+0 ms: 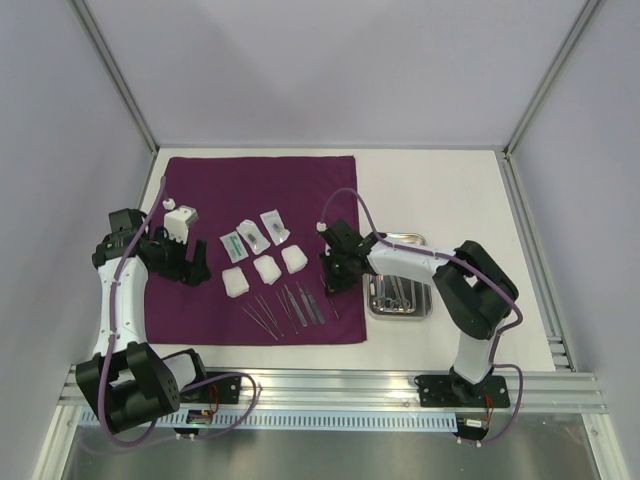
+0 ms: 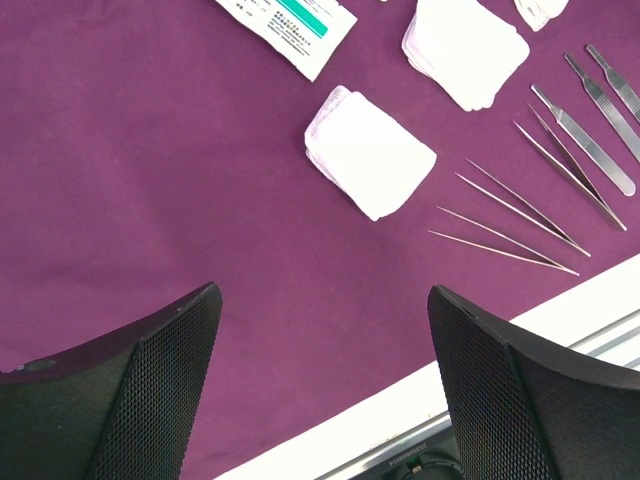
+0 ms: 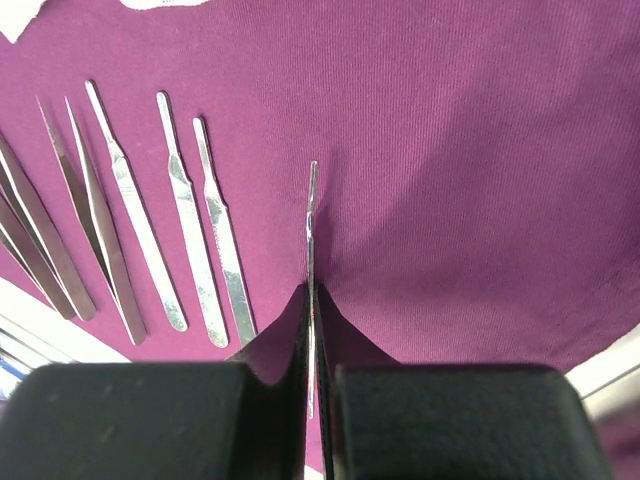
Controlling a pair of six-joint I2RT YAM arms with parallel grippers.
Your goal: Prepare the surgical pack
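— Cloth first, from overhead: large deep-purple cloth fills the middle-left of the frame, with a small shiny steel tray just off its right edge, lower right of centre.
— Left gripper hangs over the cloth's left side, right gripper at its right edge.
— Left wrist view: jaws spread wide, nothing between them. White gauze square sits upper centre, thin steel tweezers at right.
— Right wrist view: fingers pinched tight on a slim steel instrument, edge-on at centre frame, the cloth smooth around it. Flat steel handles lie in a row, upper left.
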